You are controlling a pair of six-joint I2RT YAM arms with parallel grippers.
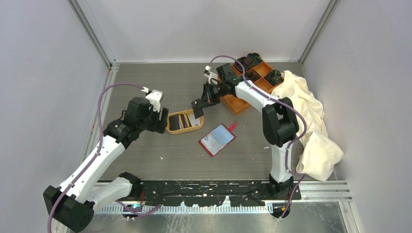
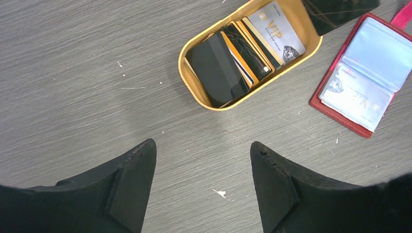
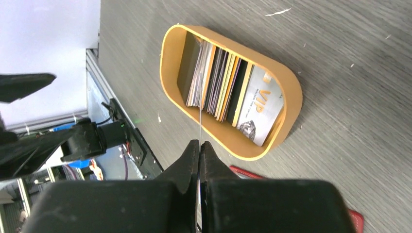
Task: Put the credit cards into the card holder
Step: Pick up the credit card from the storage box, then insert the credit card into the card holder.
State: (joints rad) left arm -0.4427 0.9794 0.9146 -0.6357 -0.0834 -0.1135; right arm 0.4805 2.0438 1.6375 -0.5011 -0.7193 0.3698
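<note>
A black card is pinched by the nearer right gripper, with the open card holder laid at its 5 o'clock, long axis 2-to-8.

One oval tan dish is sitting near the middle of the table. A packed row of credit cards is standing in it. They are overlapping too tightly for an exact count, though at least six are showing, one of them a grey VIP card. One further black card is hanging by the dish's end, pinched in the right gripper. One red card holder is lying open, with one grey card showing through its sleeve. One orange tray is sitting toward the far right corner, carrying four dark objects. One cream cloth is lying along the right edge.
</note>
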